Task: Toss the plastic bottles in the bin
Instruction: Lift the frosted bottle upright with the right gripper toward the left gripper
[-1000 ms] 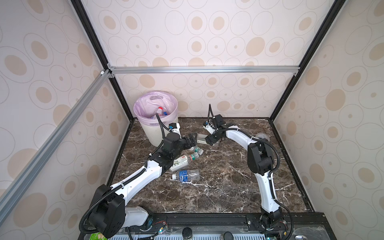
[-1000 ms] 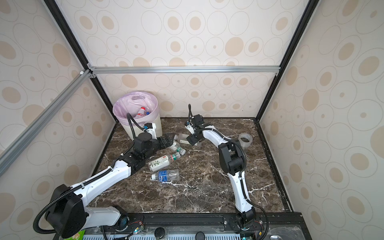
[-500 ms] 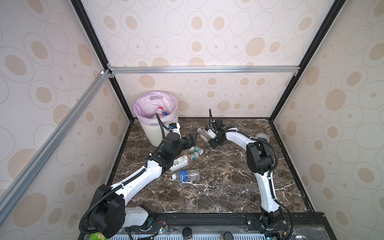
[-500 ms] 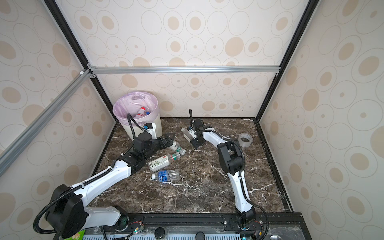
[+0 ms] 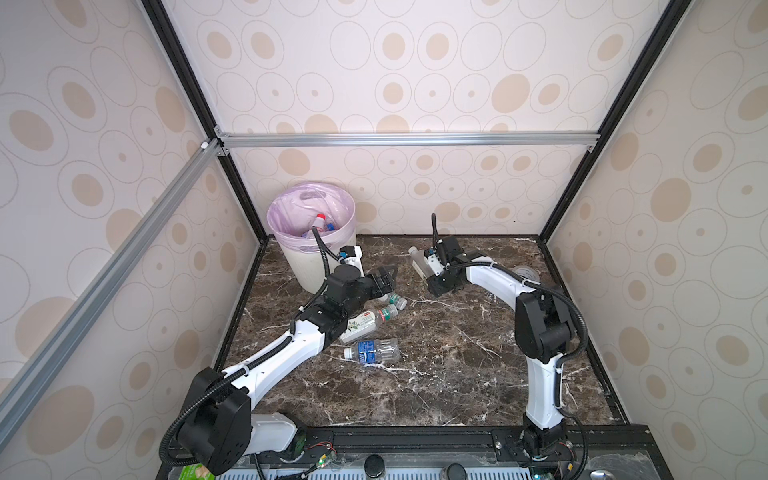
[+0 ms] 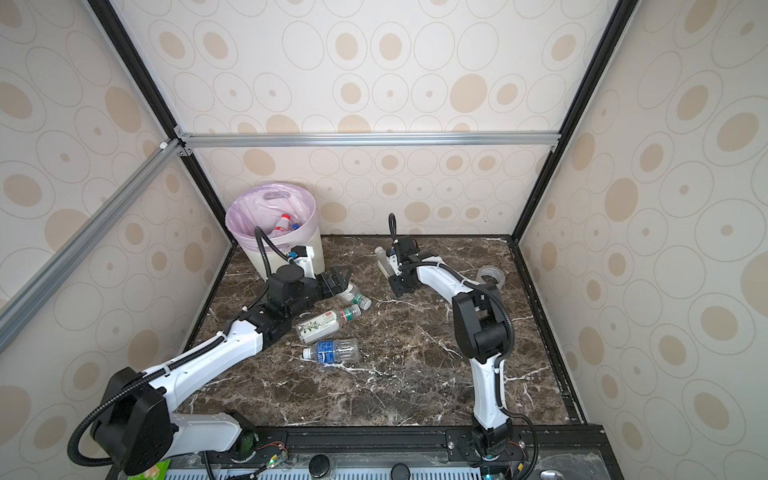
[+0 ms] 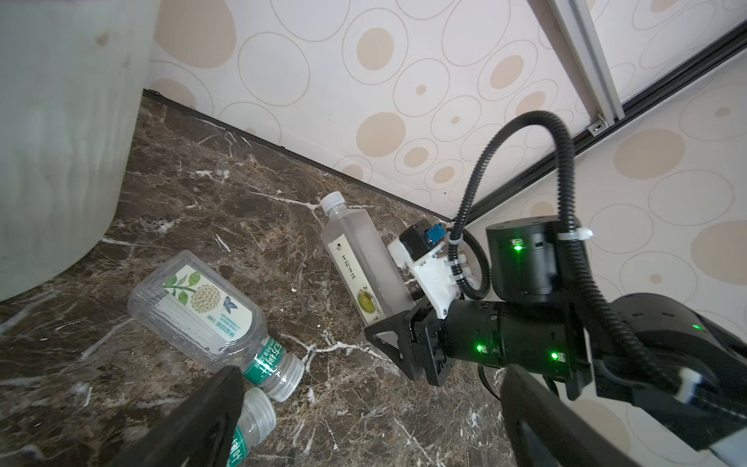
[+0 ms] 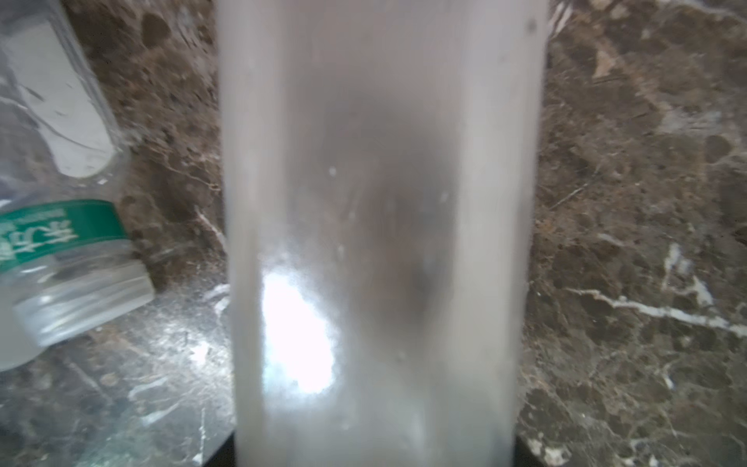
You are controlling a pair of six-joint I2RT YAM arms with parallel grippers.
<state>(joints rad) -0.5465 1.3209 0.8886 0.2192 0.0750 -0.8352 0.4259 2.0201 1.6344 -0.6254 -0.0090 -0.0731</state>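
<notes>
right gripper [image 7: 398, 323]: narrowed from wide onto the frosted square bottle [image 7: 355, 258] (cap tilted up); grasp looks made, so next carry over to the bin [image 5: 291, 257].

The clear bottle [image 7: 194, 307] wears a green neck band [image 7: 265, 359] with white Chinese characters, which I cannot read surely. The tall frosted bottle [image 7: 359, 258] carries a column of small dark characters, also not legible. The blue-label bottle [image 5: 374, 351] shows only unreadable print.
</notes>
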